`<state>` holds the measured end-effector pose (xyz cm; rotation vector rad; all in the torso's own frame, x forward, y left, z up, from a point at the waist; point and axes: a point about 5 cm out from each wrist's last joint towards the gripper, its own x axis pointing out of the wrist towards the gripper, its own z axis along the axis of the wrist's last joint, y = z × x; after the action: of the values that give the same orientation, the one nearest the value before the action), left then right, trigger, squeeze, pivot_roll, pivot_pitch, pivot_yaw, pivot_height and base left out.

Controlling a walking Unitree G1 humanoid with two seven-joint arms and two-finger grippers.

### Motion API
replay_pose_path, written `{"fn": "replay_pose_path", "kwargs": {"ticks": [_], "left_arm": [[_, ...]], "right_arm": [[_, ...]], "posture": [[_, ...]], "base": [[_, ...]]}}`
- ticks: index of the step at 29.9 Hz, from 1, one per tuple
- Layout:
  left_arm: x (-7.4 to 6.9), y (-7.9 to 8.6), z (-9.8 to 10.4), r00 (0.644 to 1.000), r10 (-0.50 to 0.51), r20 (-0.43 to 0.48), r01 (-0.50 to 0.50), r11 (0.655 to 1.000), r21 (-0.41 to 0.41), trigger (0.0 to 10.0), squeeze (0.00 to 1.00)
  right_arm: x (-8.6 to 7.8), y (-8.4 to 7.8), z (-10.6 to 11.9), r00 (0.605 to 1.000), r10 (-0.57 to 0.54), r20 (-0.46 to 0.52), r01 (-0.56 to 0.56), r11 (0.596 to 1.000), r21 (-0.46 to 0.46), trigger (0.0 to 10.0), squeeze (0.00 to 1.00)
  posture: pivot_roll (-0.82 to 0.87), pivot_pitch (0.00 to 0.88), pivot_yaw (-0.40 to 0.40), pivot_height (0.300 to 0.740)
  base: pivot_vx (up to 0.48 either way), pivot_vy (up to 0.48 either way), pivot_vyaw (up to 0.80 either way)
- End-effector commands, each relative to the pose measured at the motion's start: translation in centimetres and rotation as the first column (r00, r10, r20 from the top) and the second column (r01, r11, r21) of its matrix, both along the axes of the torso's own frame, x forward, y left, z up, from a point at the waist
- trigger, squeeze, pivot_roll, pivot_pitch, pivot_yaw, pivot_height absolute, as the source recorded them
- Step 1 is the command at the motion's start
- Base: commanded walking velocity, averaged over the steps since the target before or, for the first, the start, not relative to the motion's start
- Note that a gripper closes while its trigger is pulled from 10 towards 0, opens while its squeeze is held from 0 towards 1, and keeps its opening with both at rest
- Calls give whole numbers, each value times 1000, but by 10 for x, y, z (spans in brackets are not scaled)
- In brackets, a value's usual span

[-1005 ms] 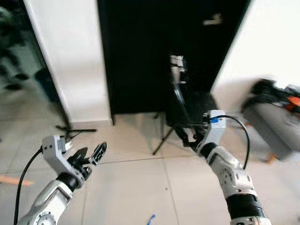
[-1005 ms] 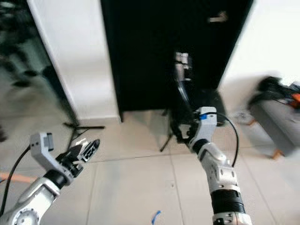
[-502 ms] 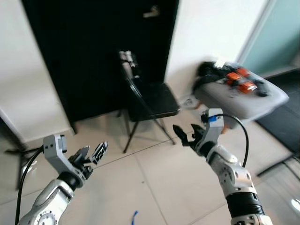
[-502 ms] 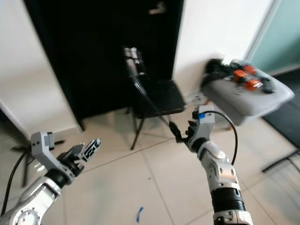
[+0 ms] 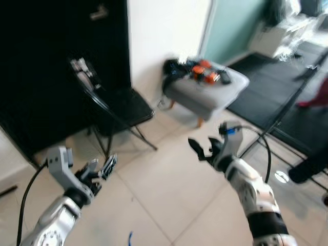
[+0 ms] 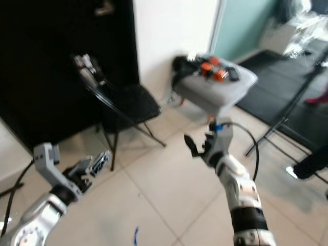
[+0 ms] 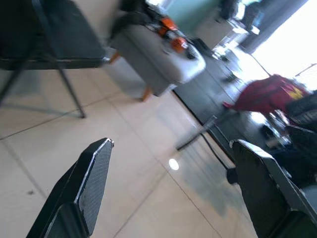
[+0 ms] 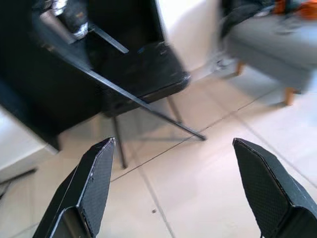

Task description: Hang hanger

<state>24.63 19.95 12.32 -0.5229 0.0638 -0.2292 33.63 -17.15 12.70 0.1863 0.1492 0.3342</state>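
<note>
While blur smears all (hanger unfindable) | left pincer [image 5: 100,169] released | right pincer [image 5: 202,149] released

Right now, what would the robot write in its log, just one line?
left end effector: open, empty | right end effector: open, empty | ahead: black folding chair, grey footstool | floor: tiles

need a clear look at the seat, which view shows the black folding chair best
The right wrist view: the black folding chair is close, showing seat and crossed legs. Both eye views show it whole but farther off and blurred. The left wrist view catches just a seat edge and leg.
</note>
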Motion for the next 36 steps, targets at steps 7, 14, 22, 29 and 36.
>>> {"fn": "replay_pose_path", "kwargs": {"ticks": [7, 14, 22, 29, 36], "left_arm": [[-2, 0, 1, 1000, 1, 8, -1, 1000, 20, 10000, 0], [-2, -1, 1, 1000, -7, 3, 7, 1000, 27, 10000, 0], [-3, -4, 2, 1000, -22, 9, 22, 998, 62, 10000, 0], [-4, -5, 3, 999, -32, 15, 30, 997, 75, 10000, 0], [-4, -6, 3, 999, -38, 20, 37, 996, 80, 10000, 0]], "right_arm": [[-3, -1, -6, 1000, -7, -21, 7, 1000, -9, 10000, 0], [-3, -2, -5, 1000, -9, -20, 9, 1000, -8, 10000, 0], [-3, -2, -3, 1000, -10, -6, 10, 1000, -4, 10000, 0], [-4, -2, -2, 1000, -6, 12, 6, 1000, -2, 10000, 0], [-4, -1, -2, 1000, -7, 15, 7, 1000, 1, 10000, 0]], "posture": [[-28, 119, -33, 740], [-29, 120, -31, 740], [-30, 122, -29, 740], [-29, 123, -28, 740], [-28, 123, -27, 740]], "base": [[0, 0, -800], [0, 0, -800], [150, 0, -754], [480, 0, 0], [480, 0, 0]]}}
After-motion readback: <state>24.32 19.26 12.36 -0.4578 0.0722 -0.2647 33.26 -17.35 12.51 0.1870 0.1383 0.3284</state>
